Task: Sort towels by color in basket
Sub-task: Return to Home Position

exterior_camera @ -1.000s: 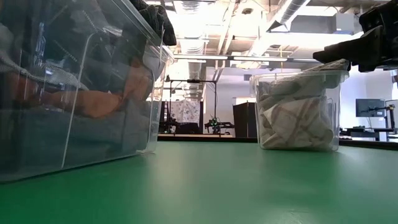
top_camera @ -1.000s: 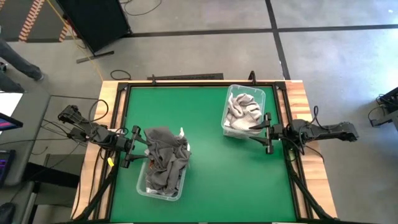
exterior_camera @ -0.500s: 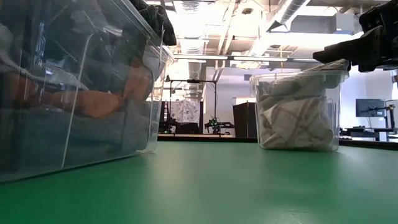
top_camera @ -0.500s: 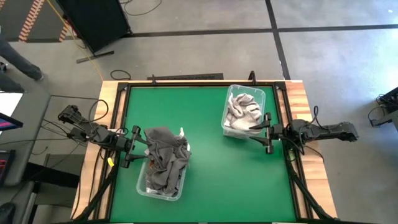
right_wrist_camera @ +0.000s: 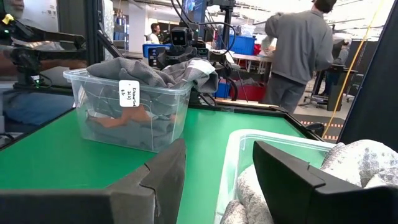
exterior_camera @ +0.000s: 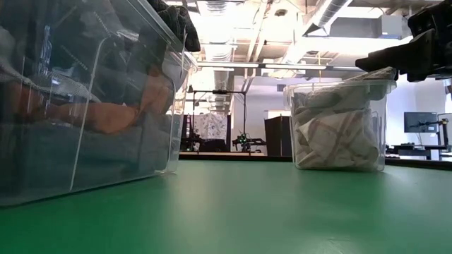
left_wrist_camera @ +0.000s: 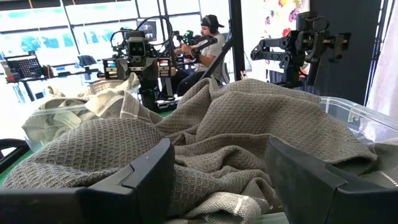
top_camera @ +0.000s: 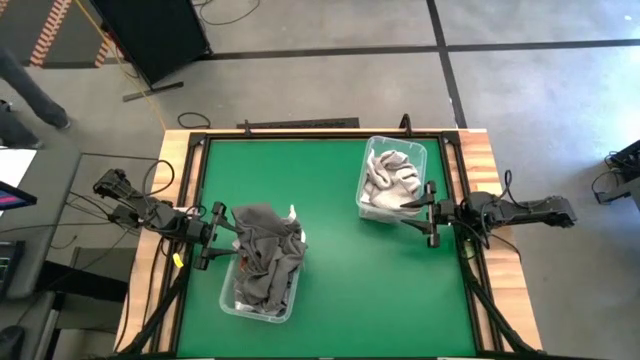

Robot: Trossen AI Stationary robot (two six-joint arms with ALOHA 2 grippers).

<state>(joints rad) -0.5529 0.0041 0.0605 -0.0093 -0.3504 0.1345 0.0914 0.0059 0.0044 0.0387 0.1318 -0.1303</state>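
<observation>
A clear bin [top_camera: 262,272] on the table's left half is heaped with dark grey and heathered grey towels [top_camera: 268,248]; a rust orange towel [exterior_camera: 120,116] shows through its wall. A second clear bin [top_camera: 392,180] toward the far right holds beige-grey and white towels [top_camera: 390,175]. My left gripper [top_camera: 222,238] is open at the left bin's left side, with the grey waffle towel [left_wrist_camera: 249,124] just ahead of its fingers. My right gripper [top_camera: 418,212] is open over the right bin's near right corner [right_wrist_camera: 249,140]. A red-checked white towel shows through the right bin's wall.
Bare green table [top_camera: 340,280] lies between and in front of the two bins. Wooden rails and a black frame [top_camera: 300,123] edge the table. People [right_wrist_camera: 298,50] stand in the room beyond, away from the table.
</observation>
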